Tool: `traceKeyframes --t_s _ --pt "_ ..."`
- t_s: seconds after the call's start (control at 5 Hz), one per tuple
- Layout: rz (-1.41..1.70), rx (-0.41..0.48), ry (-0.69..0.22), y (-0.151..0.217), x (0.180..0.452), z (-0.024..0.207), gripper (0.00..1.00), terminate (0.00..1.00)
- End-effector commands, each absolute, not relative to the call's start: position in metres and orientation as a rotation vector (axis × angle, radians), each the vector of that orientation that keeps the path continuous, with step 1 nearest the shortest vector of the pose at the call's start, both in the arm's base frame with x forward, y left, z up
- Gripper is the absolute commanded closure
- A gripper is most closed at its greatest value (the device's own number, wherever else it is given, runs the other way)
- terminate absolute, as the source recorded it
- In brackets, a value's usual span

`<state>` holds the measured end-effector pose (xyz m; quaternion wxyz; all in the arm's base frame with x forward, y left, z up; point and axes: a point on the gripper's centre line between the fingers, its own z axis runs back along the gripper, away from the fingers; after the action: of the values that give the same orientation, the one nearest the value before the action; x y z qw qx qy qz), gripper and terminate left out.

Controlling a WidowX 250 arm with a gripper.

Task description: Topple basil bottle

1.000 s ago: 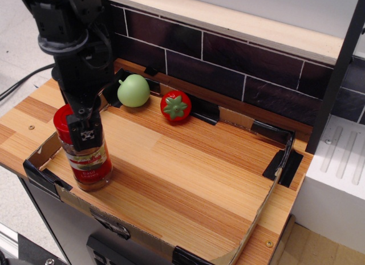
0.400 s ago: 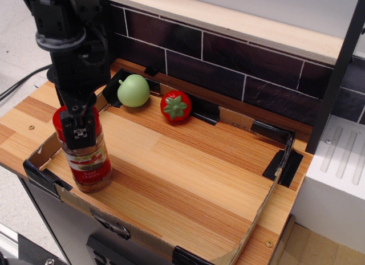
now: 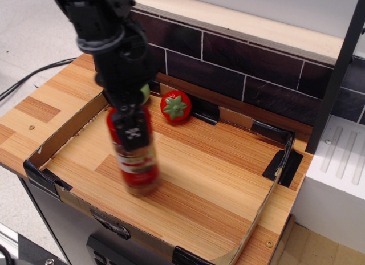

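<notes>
The basil bottle is a clear jar with a red cap and a red-and-green label. It stands roughly upright, motion-blurred, near the front middle of the wooden tray floor. My gripper comes down from above, and its jaws are closed around the bottle's red cap. A black finger with a white marker covers the cap's front.
A red toy tomato sits at the back of the tray. A pale green toy apple is mostly hidden behind my arm. Low cardboard walls with black tape ring the tray. A dark tiled wall stands behind, and a white block to the right.
My gripper and the basil bottle have moved together to the right, from the tray's front-left corner toward its front middle. The bottle is now blurred by motion. The arm now covers the apple.
</notes>
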<state>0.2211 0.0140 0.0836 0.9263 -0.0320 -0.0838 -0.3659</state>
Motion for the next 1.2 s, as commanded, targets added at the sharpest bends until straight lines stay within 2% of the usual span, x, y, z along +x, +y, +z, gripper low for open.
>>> traceKeyframes --t_s 0.0,0.2,0.6,1.0 --pt "-0.791 -0.12 -0.42 -0.032 0.242 0.097 1.0 0.0" --pt "-0.804 -0.182 -0.485 -0.051 0.251 0.095 1.0 0.0" --pt "-0.77 -0.24 -0.576 -0.08 0.274 0.098 1.0 0.0" --pt "-0.784 -0.36 -0.708 -0.085 0.279 0.107 1.0 0.0"
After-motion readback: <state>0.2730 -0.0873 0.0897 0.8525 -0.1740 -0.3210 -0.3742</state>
